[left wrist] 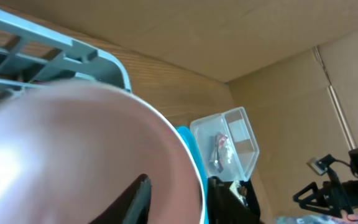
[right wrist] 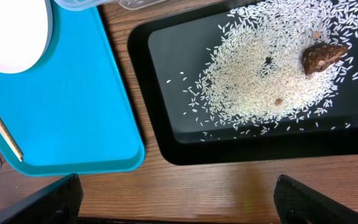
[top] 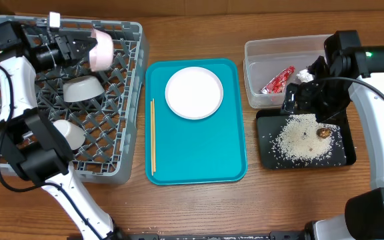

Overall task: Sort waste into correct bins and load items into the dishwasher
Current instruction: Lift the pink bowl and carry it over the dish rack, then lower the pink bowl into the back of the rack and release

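looks done with the waste: wrapper point(top: 278, 80) and tissue point(top: 303, 76) in the clear tub point(top: 255, 67), rice point(top: 299, 140) and brown lump point(top: 323, 133) in the black tray point(top: 339, 157). in the rack point(top: 112, 175): a bowl point(top: 82, 88) and a cup point(top: 71, 133). gripping a pink bowl point(top: 102, 48) in the left claw point(top: 89, 48), over the rack's far side. right claw point(right wrist: 185, 202) wide apart, empty, by the black tray. still to load: plate point(top: 194, 93) and chopsticks point(top: 153, 137) on the teal tray point(top: 199, 153). no words to read.
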